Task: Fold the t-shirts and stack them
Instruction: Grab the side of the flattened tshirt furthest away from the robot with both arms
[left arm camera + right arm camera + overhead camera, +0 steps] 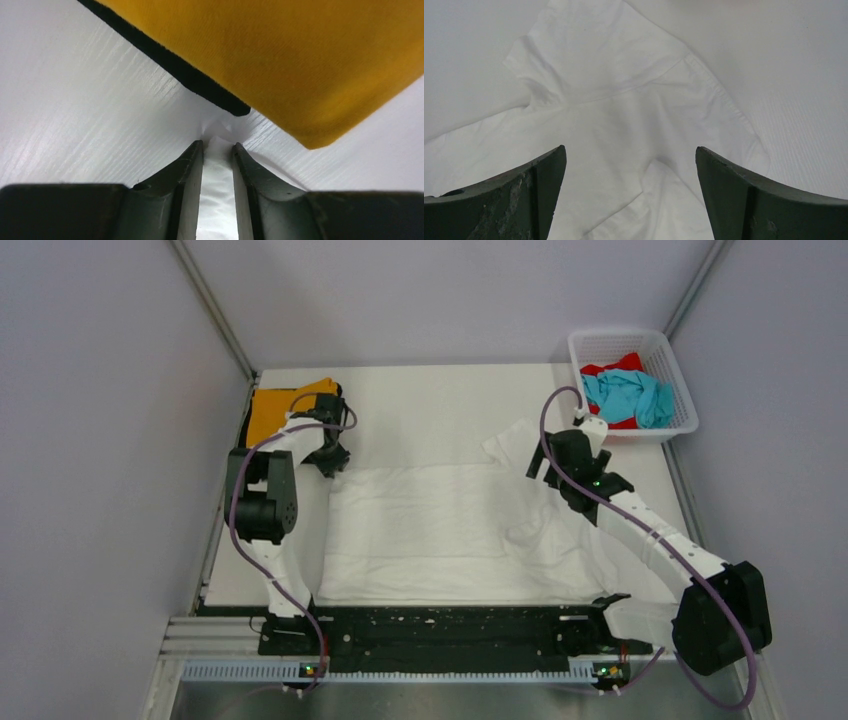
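The large white t-shirt point(440, 530) lies spread flat across the table's middle. At its far left corner my left gripper point(330, 462) is closing on a pinch of white cloth point(217, 200), which puckers at the fingertips point(197, 147). Just beyond lies a folded orange t-shirt point(275, 410) point(300, 60) on top of a black t-shirt point(200, 85), only its edge showing. My right gripper point(540, 465) point(630, 150) hangs open over the white t-shirt's far right sleeve point(614, 100), nothing between its fingers.
A white mesh basket point(620, 337) at the far right corner holds a teal t-shirt point(630, 395) over a red t-shirt point(610, 368). Grey walls close in both sides and the back. The arm bases sit on a black rail point(440, 625) at the near edge.
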